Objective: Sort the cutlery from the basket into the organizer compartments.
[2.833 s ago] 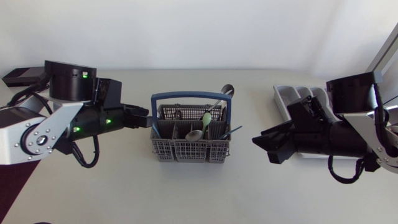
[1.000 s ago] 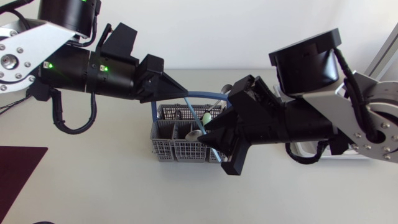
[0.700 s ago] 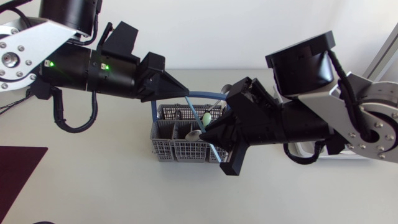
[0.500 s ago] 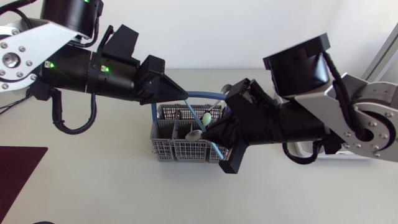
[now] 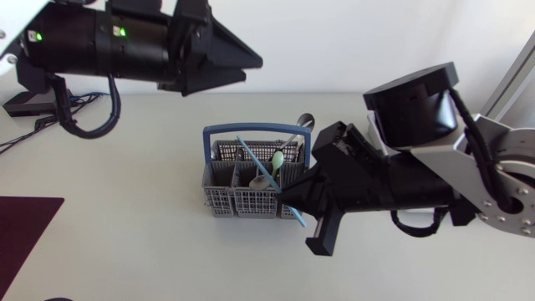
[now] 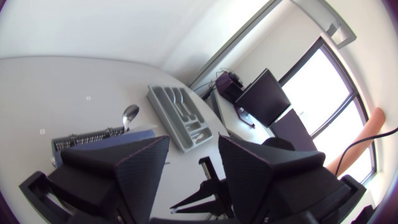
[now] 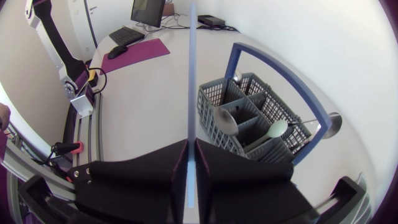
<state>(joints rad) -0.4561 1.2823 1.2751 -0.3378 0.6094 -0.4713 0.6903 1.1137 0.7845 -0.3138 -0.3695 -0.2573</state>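
Observation:
The grey cutlery basket [image 5: 251, 199] with a blue handle stands mid-table and holds a green spoon [image 5: 277, 159] and a metal spoon [image 5: 261, 181]. A thin blue utensil [image 5: 251, 156] slants over it, with my right gripper [image 5: 288, 201] shut on its lower end. In the right wrist view the blue utensil [image 7: 191, 93] runs straight out from between the shut gripper [image 7: 191, 144], above the basket [image 7: 249, 106]. My left gripper [image 5: 249, 68] is up and back-left of the basket, open and empty. The left wrist view shows the gripper [image 6: 193, 140] high up, well left of the grey organizer [image 6: 180, 118].
A long metal ladle [image 5: 303, 121] leans out of the basket's far right corner. My right arm covers the organizer in the head view. A dark mat [image 5: 21, 226] lies at the table's left edge.
My left gripper has opened, let go of the blue utensil and pulled up and away to the back. My right gripper has shut on the utensil and now holds it alone.

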